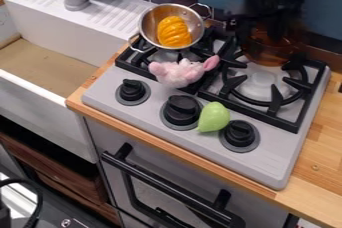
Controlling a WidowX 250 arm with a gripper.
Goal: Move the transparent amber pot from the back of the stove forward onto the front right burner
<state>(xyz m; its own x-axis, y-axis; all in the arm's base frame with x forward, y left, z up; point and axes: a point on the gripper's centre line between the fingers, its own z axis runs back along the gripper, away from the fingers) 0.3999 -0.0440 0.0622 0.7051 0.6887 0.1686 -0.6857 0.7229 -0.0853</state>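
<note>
The grey stovetop (272, 159) bears a metal pot (153, 21), pink plush (178, 73), green toy (214, 117), amber pot (268, 53).

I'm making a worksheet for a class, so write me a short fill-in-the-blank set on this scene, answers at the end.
1. The stove has ____ black knobs.
2. In the picture, the amber pot is to the ____ of the metal bowl.
3. The fluffy toy is white and ____.
4. The smooth toy beside the middle knob is ____.

Missing words: three; right; pink; green.
</note>
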